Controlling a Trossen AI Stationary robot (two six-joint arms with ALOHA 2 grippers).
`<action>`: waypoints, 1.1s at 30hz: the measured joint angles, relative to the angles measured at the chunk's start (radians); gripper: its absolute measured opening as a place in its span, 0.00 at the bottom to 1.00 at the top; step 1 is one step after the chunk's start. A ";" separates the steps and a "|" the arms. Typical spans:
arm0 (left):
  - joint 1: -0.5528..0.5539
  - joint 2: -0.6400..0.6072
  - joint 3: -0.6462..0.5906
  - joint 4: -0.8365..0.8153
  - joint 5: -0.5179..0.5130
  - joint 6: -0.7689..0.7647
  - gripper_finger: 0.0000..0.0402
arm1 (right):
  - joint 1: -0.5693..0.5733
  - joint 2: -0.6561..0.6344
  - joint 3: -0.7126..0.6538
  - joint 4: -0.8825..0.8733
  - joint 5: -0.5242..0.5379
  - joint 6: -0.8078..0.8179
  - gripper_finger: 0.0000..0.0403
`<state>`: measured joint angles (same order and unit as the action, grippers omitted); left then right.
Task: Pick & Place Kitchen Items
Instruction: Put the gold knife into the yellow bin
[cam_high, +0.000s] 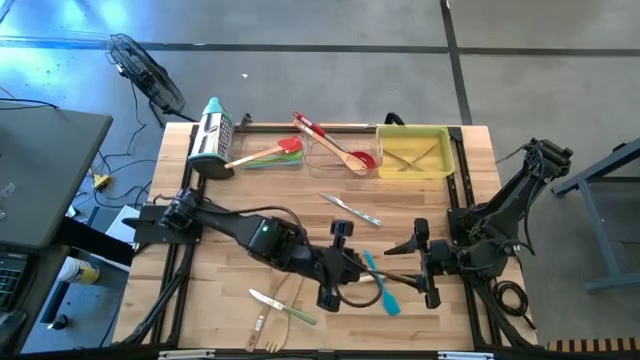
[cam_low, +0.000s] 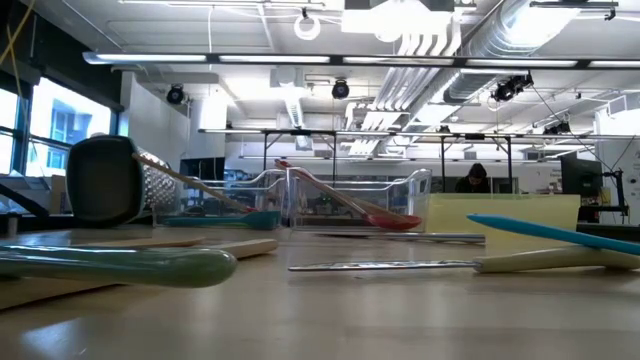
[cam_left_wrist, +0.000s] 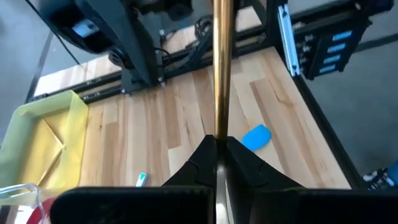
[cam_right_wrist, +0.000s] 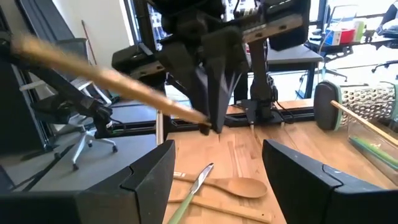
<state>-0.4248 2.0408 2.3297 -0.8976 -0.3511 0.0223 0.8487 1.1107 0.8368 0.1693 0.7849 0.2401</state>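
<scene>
My left gripper (cam_high: 360, 272) is above the table's near middle, shut on a pale wooden utensil handle (cam_left_wrist: 221, 74); the utensil's head is out of view. My right gripper (cam_right_wrist: 217, 180) faces it from the table's right, open, with nothing between its fingers. The handle runs from the left gripper's fingers (cam_right_wrist: 214, 118) past the right gripper's side. A blue spatula (cam_high: 382, 285) lies flat on the table below them. A wooden spoon (cam_right_wrist: 233, 186) and a knife (cam_right_wrist: 199, 177) lie on the table near its front edge. My left gripper pinches the wooden handle (cam_left_wrist: 219, 140) between its two fingers, near one end. The fingers lie along the handle, slanting down toward the table's right. The handle sticks out beyond the fingertips, lifted clear of the table (cam_right_wrist: 143, 93).
At the far edge stand a yellow tray (cam_high: 440, 165), a clear tray (cam_high: 318, 155) holding a red spatula and a wooden spoon, and a steel grater (cam_high: 212, 140). A knife (cam_high: 350, 208) lies mid-table. A wooden fork (cam_high: 262, 330) lies near the front edge.
</scene>
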 joint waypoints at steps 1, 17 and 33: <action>0.000 -0.002 0.000 0.009 -0.001 0.000 0.01 | 0.000 0.000 0.000 0.000 -0.002 -0.001 0.58; 0.022 -0.003 0.000 0.034 0.002 -0.031 0.01 | -0.017 0.000 0.000 0.045 -0.027 -0.114 0.58; 0.098 -0.002 0.000 0.034 0.058 -0.057 0.01 | -0.028 0.000 0.000 0.133 -0.030 -0.241 0.58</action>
<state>-0.3269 2.0387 2.3299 -0.8636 -0.2933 -0.0348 0.8211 1.1107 0.8368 0.3022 0.7545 -0.0006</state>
